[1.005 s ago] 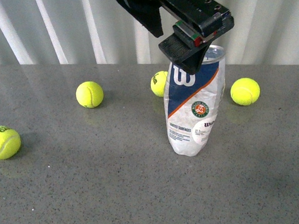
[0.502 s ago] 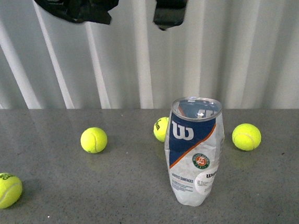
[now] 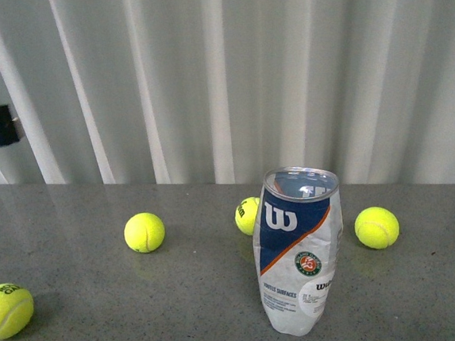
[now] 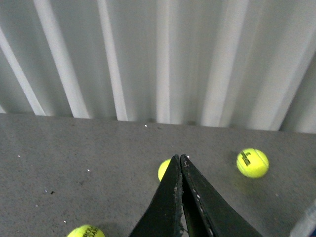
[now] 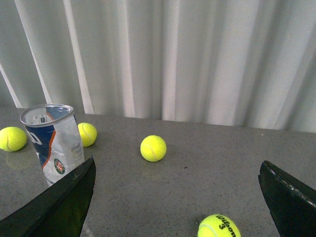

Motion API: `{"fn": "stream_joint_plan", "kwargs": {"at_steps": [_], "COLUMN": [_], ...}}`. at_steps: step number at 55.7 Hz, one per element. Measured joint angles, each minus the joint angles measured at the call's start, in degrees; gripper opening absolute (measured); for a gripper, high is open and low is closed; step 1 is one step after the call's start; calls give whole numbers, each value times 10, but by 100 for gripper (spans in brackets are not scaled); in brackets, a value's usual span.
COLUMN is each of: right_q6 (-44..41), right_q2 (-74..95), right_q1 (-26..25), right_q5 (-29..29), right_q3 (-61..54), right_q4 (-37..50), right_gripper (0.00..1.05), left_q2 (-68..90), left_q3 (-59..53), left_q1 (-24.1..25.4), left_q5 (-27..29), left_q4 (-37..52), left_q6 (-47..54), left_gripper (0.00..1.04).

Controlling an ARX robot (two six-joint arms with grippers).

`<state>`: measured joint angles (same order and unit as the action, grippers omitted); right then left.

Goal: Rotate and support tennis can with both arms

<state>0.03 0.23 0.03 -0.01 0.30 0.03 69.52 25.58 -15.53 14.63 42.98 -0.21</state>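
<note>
The tennis can [image 3: 299, 248] stands upright and unsupported on the desk [image 3: 144, 305], 1 ball [image 3: 377, 227] at its 2 o'clock. The left gripper [image 4: 179, 163] has its fingers pressed together, empty; the right gripper [image 5: 177, 182] has its fingers spread wide, well apart from the can, likely ready to brace it.

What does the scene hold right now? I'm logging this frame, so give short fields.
tennis can: upright on table, crumpled, open top, untouched
tennis balls: four in front view, e.g.
left gripper: shut, empty, raised off the table
right gripper: open, empty, apart from can
backdrop: white curtain
</note>
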Motion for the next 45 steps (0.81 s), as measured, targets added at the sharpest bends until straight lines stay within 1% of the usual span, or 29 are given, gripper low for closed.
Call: {"fn": "stream_joint_plan", "kwargs": {"at_steps": [11, 23, 32, 33, 35, 37, 45], "right_q6": [0, 0, 0, 0, 0, 0, 0], "right_q2": [0, 0, 0, 0, 0, 0, 0], "right_q1": [0, 0, 0, 0, 0, 0, 0], "right_q5": [-1, 0, -1, -1, 0, -1, -1], "right_q3": [0, 0, 0, 0, 0, 0, 0], "right_q4": [0, 0, 0, 0, 0, 0, 0], "right_gripper": [98, 98, 98, 98, 98, 98, 98], "left_q2": [-82, -154, -224, -236, -255, -265, -316], "left_q3": [-89, -150, -190, -196, -203, -207, -222], "left_q1": [46, 77, 101, 106, 131, 140, 154], "left_q5": [-37, -73, -92, -99, -132, -142, -144], "left_q4": [12, 2, -30, -36, -48, -54, -88], "left_q6": [1, 1, 1, 1, 1, 1, 1], "left_gripper": [4, 4, 4, 4, 4, 4, 4]}}
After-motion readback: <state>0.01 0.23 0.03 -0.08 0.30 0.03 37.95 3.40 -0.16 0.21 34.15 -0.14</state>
